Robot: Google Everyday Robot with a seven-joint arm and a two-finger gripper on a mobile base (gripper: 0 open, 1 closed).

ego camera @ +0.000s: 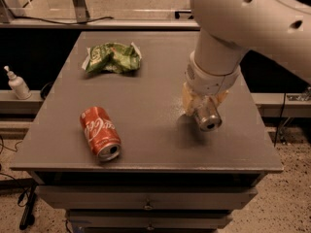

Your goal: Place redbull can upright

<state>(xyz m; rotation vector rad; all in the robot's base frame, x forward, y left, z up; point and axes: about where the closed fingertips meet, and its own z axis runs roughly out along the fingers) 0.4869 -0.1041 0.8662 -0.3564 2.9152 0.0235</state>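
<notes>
the redbull can (209,121) hung tilted, silver end toward us, just above the table (146,96) near its right edge, clamped between the fingers of our gripper (204,106). we judged it needed turning fully vertical, then lowering flat before release, well apart from the red can (100,132) near the front left corner.

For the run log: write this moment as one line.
gripper: over table, right side, shut on redbull can | redbull can: tilted, not upright

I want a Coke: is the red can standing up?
No, the Coca-Cola can lies sideways; the gripper holds the redbull can right of it.
</notes>
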